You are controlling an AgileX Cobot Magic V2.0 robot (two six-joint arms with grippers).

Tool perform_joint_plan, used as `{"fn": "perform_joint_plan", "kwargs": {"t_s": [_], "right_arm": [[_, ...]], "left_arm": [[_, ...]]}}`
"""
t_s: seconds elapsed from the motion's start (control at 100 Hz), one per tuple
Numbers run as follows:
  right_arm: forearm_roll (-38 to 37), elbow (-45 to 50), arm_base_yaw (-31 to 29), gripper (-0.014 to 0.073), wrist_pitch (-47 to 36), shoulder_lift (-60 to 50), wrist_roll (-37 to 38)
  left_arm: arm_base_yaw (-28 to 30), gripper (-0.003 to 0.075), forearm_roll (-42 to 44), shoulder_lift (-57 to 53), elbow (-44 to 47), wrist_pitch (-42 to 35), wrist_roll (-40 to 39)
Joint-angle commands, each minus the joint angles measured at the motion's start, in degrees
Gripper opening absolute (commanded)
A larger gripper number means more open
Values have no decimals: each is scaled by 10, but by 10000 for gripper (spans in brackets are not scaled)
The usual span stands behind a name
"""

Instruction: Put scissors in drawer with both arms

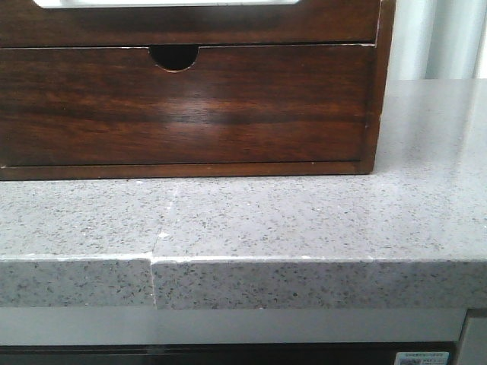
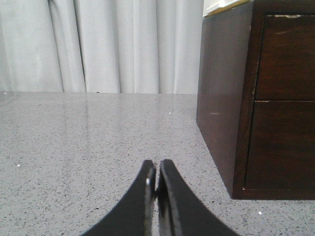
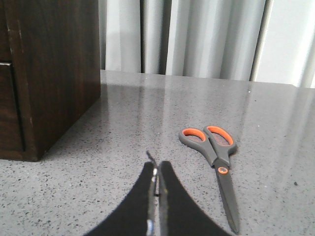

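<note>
The scissors (image 3: 217, 150), grey with orange-lined handles, lie shut and flat on the speckled grey counter, a short way beyond my right gripper (image 3: 158, 164) and off to one side. That gripper is shut and holds nothing. My left gripper (image 2: 157, 164) is also shut and empty, low over bare counter beside the cabinet's side wall (image 2: 221, 98). In the front view the drawer (image 1: 190, 26) is the shallow upper front, closed, with a pale strip showing in its long top cut-out. Neither gripper nor the scissors appear in the front view.
Below the drawer is a taller closed front (image 1: 183, 106) with a half-round finger notch. The dark wooden cabinet (image 3: 54, 73) stands on the counter (image 1: 304, 220), whose front edge runs across the front view. Pale curtains (image 2: 98, 44) hang behind.
</note>
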Motion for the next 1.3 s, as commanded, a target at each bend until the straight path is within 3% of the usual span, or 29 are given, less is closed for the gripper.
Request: {"fn": "perform_joint_plan", "kwargs": {"t_s": [0.0, 0.68, 0.85, 1.07, 1.29], "right_arm": [[1, 10, -3, -69, -47, -12, -3], [0, 10, -3, -69, -56, -12, -3], [12, -5, -3, -69, -83, -12, 2], [38, -120, -3, -69, 18, 18, 2], [35, -256, -3, -69, 149, 128, 2]], "left_arm": [[0, -20, 0, -18, 20, -42, -5], [0, -20, 0, -18, 20, -50, -5], [0, -20, -66, -18, 8, -65, -8], [0, -20, -65, -8, -91, -25, -8], [0, -20, -54, 71, -223, 76, -8]]}}
